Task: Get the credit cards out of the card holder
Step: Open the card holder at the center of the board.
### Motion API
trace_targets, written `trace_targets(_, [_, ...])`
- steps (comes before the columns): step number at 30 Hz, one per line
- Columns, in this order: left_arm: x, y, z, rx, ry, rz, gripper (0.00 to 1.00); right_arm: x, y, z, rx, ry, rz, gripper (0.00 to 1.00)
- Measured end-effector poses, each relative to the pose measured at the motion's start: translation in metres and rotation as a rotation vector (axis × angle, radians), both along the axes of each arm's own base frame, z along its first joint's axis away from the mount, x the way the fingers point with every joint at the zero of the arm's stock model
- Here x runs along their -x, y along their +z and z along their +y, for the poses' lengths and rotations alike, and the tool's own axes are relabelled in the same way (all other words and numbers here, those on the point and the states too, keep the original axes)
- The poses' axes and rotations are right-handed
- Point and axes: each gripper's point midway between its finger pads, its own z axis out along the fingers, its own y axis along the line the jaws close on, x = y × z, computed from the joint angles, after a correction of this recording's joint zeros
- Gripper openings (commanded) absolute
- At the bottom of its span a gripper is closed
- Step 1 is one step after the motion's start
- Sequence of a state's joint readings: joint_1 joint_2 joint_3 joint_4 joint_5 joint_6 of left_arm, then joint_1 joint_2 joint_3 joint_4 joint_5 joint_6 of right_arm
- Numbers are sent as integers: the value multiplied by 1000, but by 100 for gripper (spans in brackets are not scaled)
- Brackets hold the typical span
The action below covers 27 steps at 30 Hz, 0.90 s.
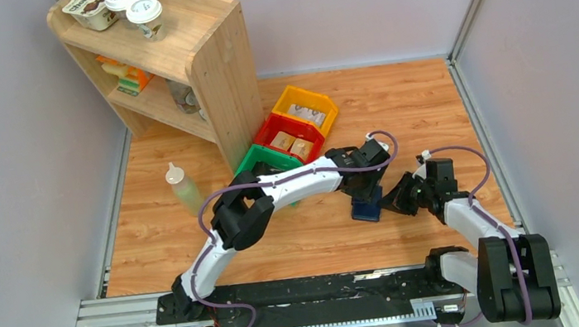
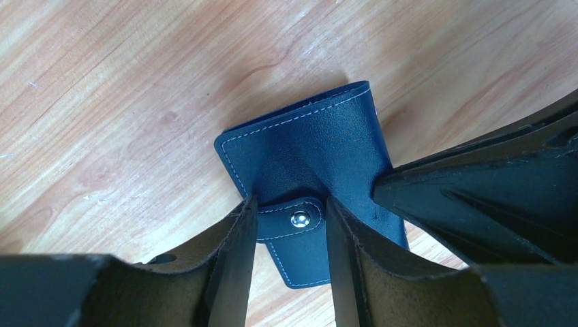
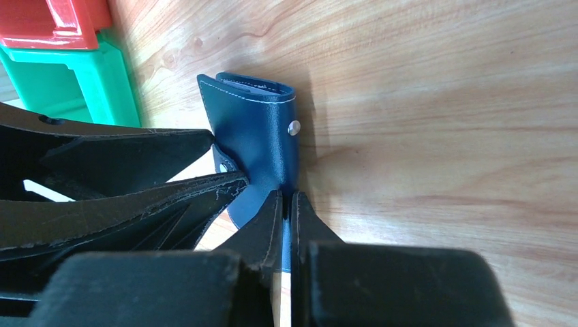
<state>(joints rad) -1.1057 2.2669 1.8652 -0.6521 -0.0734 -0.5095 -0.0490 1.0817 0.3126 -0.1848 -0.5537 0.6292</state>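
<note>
While the right gripper (image 3: 287,199) is clamping the navy-blue leather card holder (image 3: 255,129), the parted left gripper (image 2: 292,201) is straddling its strap (image 2: 279,229).

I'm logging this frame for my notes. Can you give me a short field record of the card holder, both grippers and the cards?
card holder: navy, folded, between both grippers
right gripper: fingers shut on the holder's edge
left gripper: fingers astride the strap tab; grip unclear
credit cards: none seen outside the holder
</note>
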Motion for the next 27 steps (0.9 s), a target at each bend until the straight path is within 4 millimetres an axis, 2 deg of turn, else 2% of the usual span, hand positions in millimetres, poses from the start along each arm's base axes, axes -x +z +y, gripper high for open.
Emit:
trace_targets(1, [0, 0, 0, -7, -1, -1, 42, 0, 0, 0, 2, -1, 1, 0])
trace_targets(2, [0, 0, 0, -11, -2, -2, 31, 0, -1, -1, 3, -1, 1, 0])
trace_targets(4, [1, 0, -1, -14, -2, -6, 26, 0, 0, 0, 3, -1, 0, 0])
trace_targets(7, [1, 2, -4, -11, -7, -20, 24, 0, 1, 0, 3, 0, -5, 0])
trace_targets(8, [1, 2, -3, -15, -8, -27, 22, 0, 0, -1, 4, -1, -5, 0])
trace_targets(9, [1, 2, -3, -16, -7, -27, 13, 0, 0, -1, 4, -1, -4, 0])
trace_targets(11, [0, 2, -2, -12, -5, -33, 8, 0, 0, -1, 4, -1, -4, 0])
trace_targets(17, [2, 4, 10, 9, 12, -40, 7, 2, 0, 0, 4, 1, 3, 1])
trace_targets(22, [6, 5, 41, 51, 65, -13, 7, 6, -1, 0, 9, 7, 11, 4])
trace_targets(25, [4, 6, 59, 86, 112, 8, 8, 8, -1, 0, 10, 10, 18, 14])
trace_targets(27, [4, 6, 65, 110, 135, 22, 10, 8, -2, -1, 15, 10, 20, 25])
